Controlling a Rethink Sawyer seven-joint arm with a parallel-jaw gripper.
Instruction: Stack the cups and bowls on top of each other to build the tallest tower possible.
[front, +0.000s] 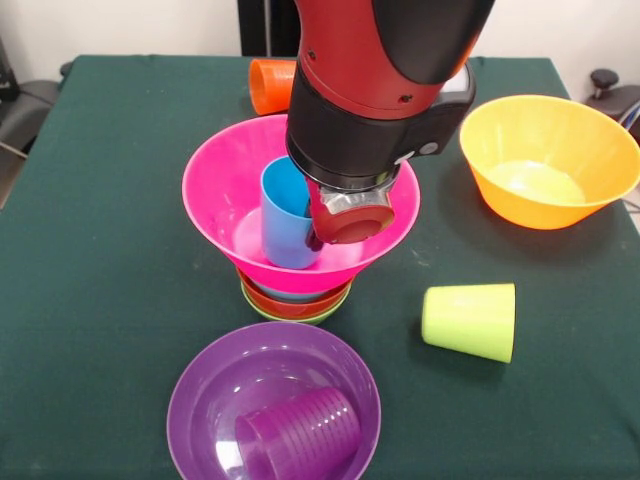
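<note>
Standing mid-counter (90, 200), the tower (300, 240) has small bowls nested under the pink bowl (215, 185) holding the blue cup (285, 215), with the pincer (335, 215) beside it, its grip unclear, while lime (470, 320), orange (270, 85) and purple (300, 432) cups and two bowls remain unstacked.

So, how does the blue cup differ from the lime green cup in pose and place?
The blue cup stands upright, its opening facing up; the lime green cup lies on its side.
The blue cup sits inside the pink bowl at the top of the stack; the lime green cup rests on the table, apart from the stack.
The gripper is right next to the blue cup, not the lime green cup.
Both are smooth tumblers of similar shape.
</note>
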